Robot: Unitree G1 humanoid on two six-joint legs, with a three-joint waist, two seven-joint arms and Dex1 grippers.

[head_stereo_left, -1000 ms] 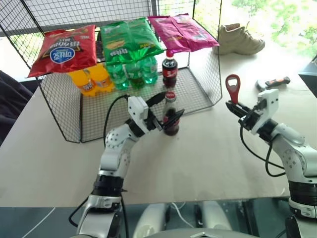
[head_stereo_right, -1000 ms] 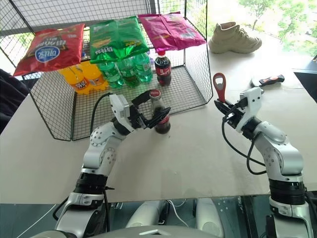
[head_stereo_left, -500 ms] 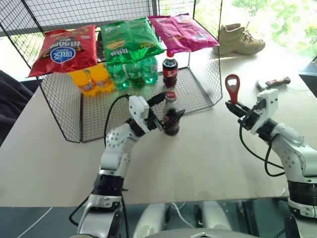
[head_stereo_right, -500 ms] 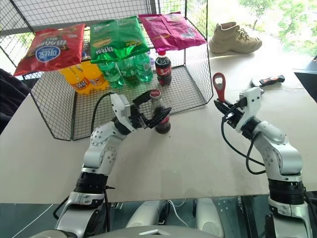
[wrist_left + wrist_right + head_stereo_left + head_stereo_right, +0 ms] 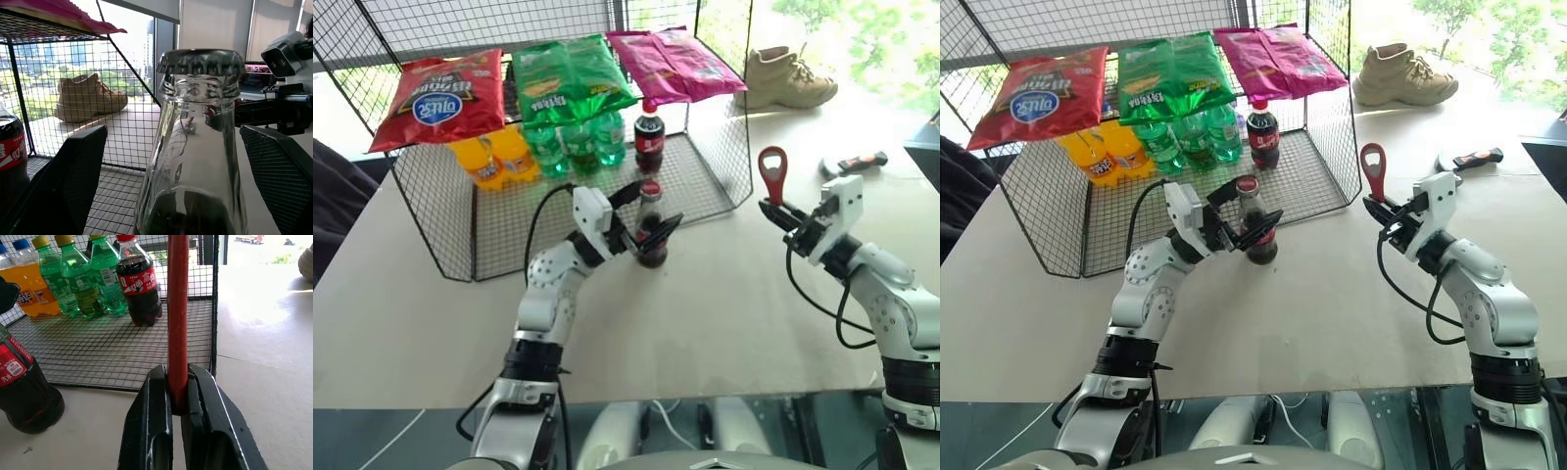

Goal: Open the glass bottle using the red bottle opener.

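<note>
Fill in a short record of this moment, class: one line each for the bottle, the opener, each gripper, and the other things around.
glass bottle: upright on the table, metal cap still on, in front of the wire rack
red bottle opener: held upright, head up, apart from the bottle
left gripper: open, fingers either side of the bottle
right gripper: shut on the opener's handle
rack: crisp bags on top, soft drink bottles below
elsewhere on table: beige shoe, hammer
</note>
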